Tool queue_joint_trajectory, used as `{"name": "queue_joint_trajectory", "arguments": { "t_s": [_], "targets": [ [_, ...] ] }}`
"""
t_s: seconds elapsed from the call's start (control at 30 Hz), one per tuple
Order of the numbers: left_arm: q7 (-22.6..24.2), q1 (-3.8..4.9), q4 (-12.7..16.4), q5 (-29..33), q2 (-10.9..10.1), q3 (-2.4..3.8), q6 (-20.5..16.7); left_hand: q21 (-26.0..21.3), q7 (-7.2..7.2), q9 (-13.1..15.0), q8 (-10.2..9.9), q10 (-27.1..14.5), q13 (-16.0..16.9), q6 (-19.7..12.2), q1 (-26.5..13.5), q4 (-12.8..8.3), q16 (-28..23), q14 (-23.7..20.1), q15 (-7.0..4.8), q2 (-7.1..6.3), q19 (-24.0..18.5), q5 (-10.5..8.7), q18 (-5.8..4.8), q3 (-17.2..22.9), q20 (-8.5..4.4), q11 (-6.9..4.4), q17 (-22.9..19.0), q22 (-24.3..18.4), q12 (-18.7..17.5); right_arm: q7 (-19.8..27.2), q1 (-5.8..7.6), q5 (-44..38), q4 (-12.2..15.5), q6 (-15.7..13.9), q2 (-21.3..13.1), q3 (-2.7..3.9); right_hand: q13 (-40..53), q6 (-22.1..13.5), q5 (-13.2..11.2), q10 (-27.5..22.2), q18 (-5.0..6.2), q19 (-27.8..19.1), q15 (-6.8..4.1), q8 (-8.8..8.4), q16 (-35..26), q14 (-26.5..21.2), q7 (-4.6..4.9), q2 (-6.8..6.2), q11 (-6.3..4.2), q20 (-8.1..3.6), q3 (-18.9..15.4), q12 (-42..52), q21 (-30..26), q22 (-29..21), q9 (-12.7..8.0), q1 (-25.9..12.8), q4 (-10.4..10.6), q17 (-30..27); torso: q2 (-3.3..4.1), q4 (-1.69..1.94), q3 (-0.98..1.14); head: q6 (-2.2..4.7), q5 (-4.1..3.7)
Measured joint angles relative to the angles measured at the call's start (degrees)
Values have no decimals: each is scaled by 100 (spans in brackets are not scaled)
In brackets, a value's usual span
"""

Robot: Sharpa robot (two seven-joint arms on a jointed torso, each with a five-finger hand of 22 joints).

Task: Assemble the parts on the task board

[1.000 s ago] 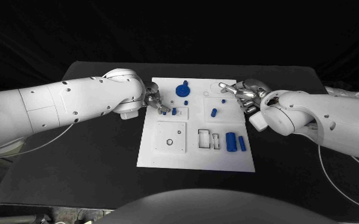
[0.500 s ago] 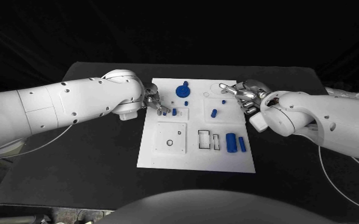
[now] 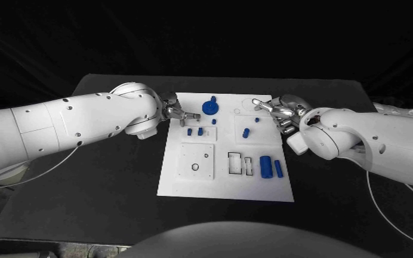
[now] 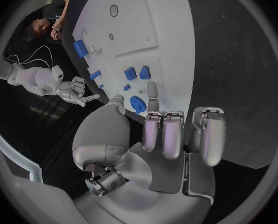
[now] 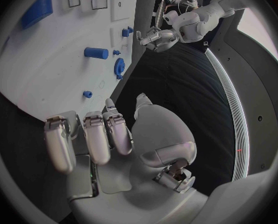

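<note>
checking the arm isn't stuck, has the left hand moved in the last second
Yes. The left hand has pulled up and away from the two small parts on the board, toward the gear.

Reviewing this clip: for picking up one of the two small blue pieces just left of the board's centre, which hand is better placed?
Probably the left hand: it hovers empty at the task board's left edge, right beside the two small blue pieces. The right hand sits at the opposite edge.

The head camera looks steeply down from above the near table edge onto the task board (image 3: 225,177). Each wrist camera sits close behind its own hand, facing across the board toward the opposite hand. All three share the board's far half.
</note>
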Motion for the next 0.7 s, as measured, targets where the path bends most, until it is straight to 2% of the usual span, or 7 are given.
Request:
{"name": "queue_joint_trajectory", "arguments": {
  "t_s": [0.2,0.33,0.37,0.4,0.47,0.57,0.7],
  "targets": [
    [630,2,39,324,-103,4,-960,0,29,0,0,0,0,-29,13,-6,0,0,0,-4,0,-87,0,30,0,0,-1,0,0,6,-4,0,0,-2,-3,0,0,0,0,0,0,0,0,0,0,0,0,0,0,0,0,0,0,0,5,0,0,0,1,3,0,18,-13],
    [1292,2,46,788,-138,4,-1687,0,92,-78,-135,-6,0,-326,630,-15,0,0,0,85,0,-114,0,160,0,38,-1,0,-20,19,-4,3,2,-6,0,0,0,0,0,0,0,0,0,17,0,0,0,0,0,0,0,0,0,-1,5,0,0,-1,3,4,1,30,-13],
    [1481,2,41,922,-135,4,-1840,0,118,-153,-203,-60,0,-425,854,11,0,5,4,108,0,-105,0,186,0,91,-1,0,-396,26,-4,4,3,-8,1,0,0,0,0,0,0,0,0,22,0,0,0,0,0,0,0,0,0,-1,5,0,0,-1,4,4,1,34,-12],
    [1683,2,29,1065,-126,3,-1982,0,158,-250,-282,-614,-118,-540,1092,-28,0,8,48,134,0,-41,0,222,0,122,-1,0,-1303,33,-4,5,3,-9,2,0,0,0,0,0,0,0,0,22,0,0,0,0,0,0,0,0,0,-1,5,0,0,-1,4,4,1,37,-12],
    [2178,2,-31,1401,-78,3,-2247,-100,280,-504,-499,-2230,-1717,-799,1730,-79,0,9,129,104,3,160,0,351,46,212,-1,0,-3431,53,-5,9,5,-14,3,0,0,0,0,0,0,0,0,22,0,0,0,0,0,0,0,0,0,-1,5,0,0,-1,4,4,0,48,-19],
    [2866,2,-170,1800,38,2,-2441,-62,509,-1065,-899,-3024,-3538,-1105,2569,-51,0,8,358,1,1,368,0,559,209,444,-1,0,-6144,91,-5,15,8,-22,3,0,0,0,0,0,0,0,0,22,0,0,0,0,0,0,0,0,0,-1,5,0,0,-1,5,3,-1,64,-33],
    [3534,1,-372,1967,218,2,-2483,0,630,-1714,-1189,-2835,-4951,-1012,3225,23,0,11,467,-216,12,376,0,645,326,619,-1,0,-7343,140,-5,27,14,-32,-7,0,0,0,0,0,0,0,0,22,0,0,0,0,0,0,0,0,0,-1,4,0,0,-1,8,-2,-4,77,-43]
  ]
}}
